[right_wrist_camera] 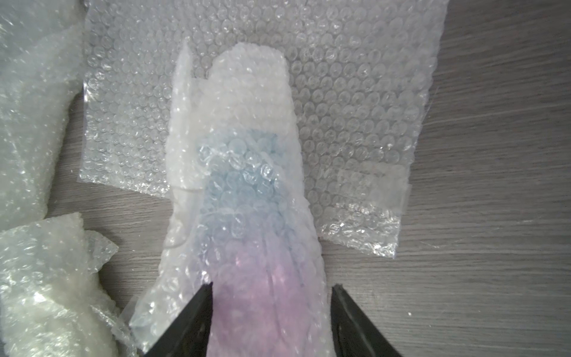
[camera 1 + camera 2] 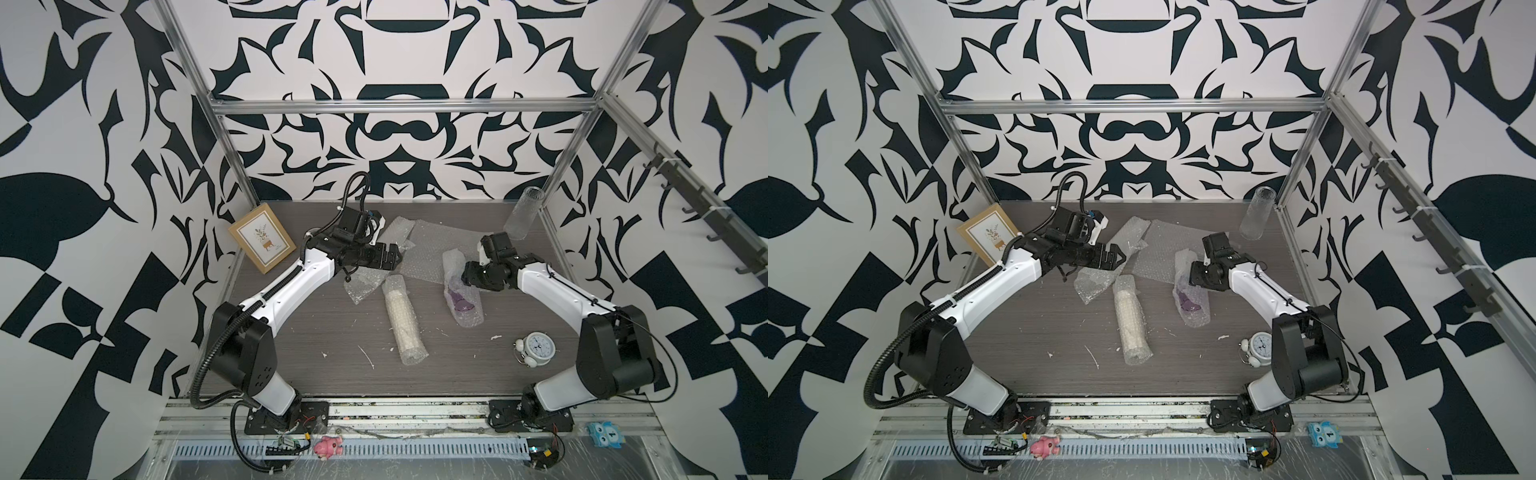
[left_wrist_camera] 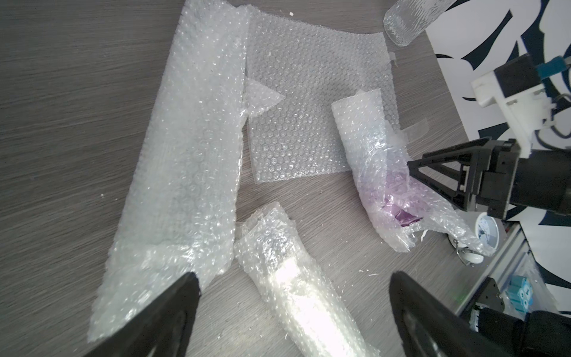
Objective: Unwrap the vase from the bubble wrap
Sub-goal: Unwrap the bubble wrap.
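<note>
Bubble wrap (image 2: 440, 245) in many bits on the middle of the grey table (image 2: 316, 332). At the back, one flat sheet (image 1: 355, 102) spread out, with a long crinkly sheet (image 3: 191, 154) just beside it, edges touching.

More wrap rolled around a purple vase (image 2: 460, 297). Lies on its side, with the far end of the bundle resting on top of the flat sheet. More again rolled around a white vase (image 2: 401, 320), lying down near the middle of the table, apart from the purple one.

Down at the purple vase, right gripper (image 1: 272, 289), with one black finger (image 1: 197, 309) on each side of the bundle. Fingers part way apart and close against the wrap. Cannot tell if squeezing or only touching.

Up over the long crinkly sheet, left gripper (image 2: 392, 257), fingers (image 3: 173, 315) spread wide and empty. Seen from its wrist camera, the white bundle just below.

Bare glass vase (image 2: 521, 212) standing in the back right corner, well apart from both grippers. Picture frame (image 2: 262, 241) leaning by the left wall at the back. Small white alarm clock (image 2: 537, 344) near the front right, just beside the right arm. Little white scraps (image 2: 368, 357) lying here and there near the front.
</note>
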